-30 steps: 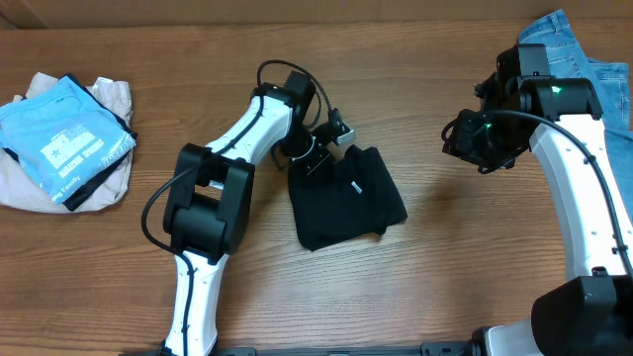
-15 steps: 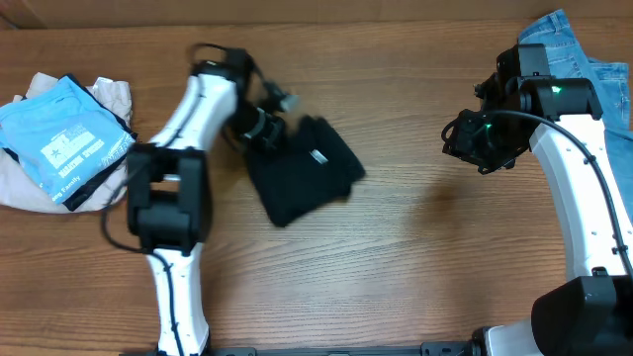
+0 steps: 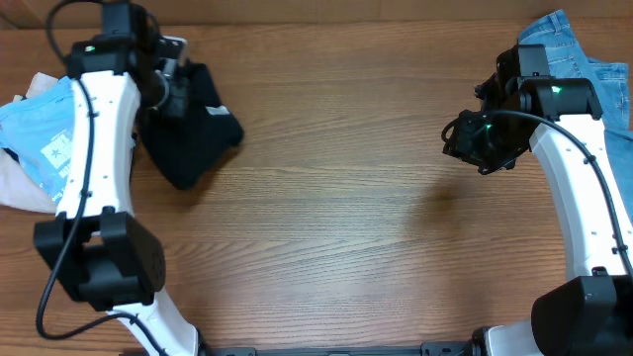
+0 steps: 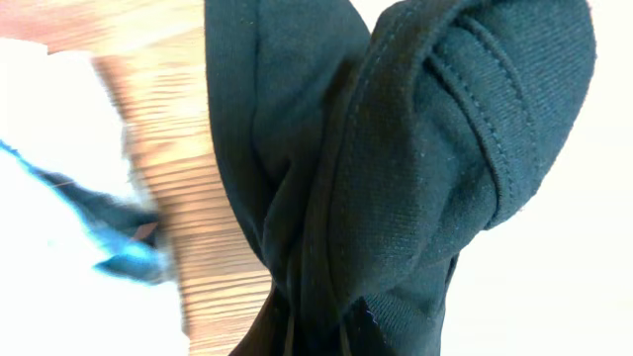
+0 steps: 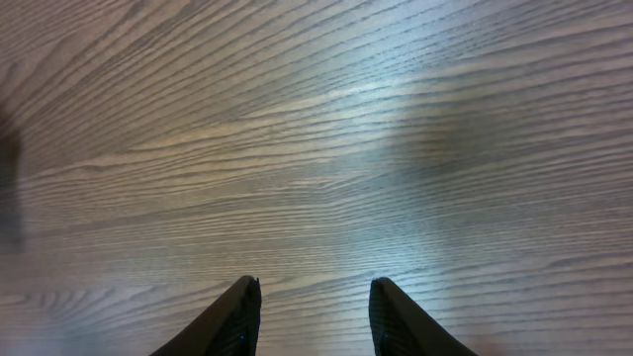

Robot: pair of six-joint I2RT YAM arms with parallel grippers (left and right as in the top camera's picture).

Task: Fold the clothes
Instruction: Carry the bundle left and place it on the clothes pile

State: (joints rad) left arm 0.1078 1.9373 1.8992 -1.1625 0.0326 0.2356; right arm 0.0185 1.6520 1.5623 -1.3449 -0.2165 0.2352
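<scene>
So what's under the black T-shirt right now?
Wood table and the sky-blue and white garments show around the black T-shirt, pinched in the left gripper. Whether its left edge lies over the sky-blue garment is hidden by the arm.

Evenly lit and mostly sharp overhead, soft shadows only. Blown out to white around the black T-shirt at the left wrist, with blur smearing the table. Pale glare at the right wrist.

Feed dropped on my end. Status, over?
Left hand shut on bunched black shirt, far left, next to blue garment. Right hand open, empty, over table. Nothing in the way.
</scene>
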